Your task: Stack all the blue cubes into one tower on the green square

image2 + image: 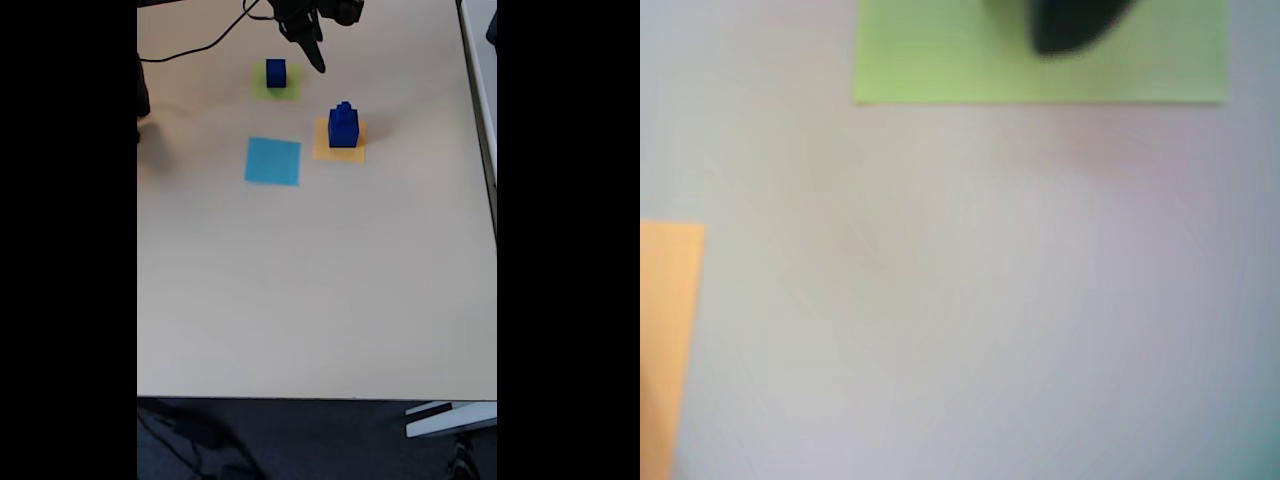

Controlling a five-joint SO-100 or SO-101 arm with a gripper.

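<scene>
From the near edge, the pale surface lay bare for a long way. Three flat squares sat toward the far end. Nearest was the light-blue square, with nothing on it. Just right of it and a touch farther back was the orange square, carrying a stepped stack of dark-blue cubes: a larger one at the bottom with smaller ones on top. I counted what looked like three in that stack, though the smallest were too tiny to be sure of.

Beyond the light-blue square lay the green square, with one blue cube standing alone on it, upright. So the cubes sat in two places, one on green and the rest on orange, well apart.

Farthest back, the dark hand hung above the surface just right of the green square and its cube, touching neither. It pointed down and toward the near side; whether its fingers were spread or closed I could not tell, and nothing showed in its grip.

The wrist view was blurred: the green square at the top with a dark rounded shape over its upper edge, and a strip of the orange square at the left.
</scene>
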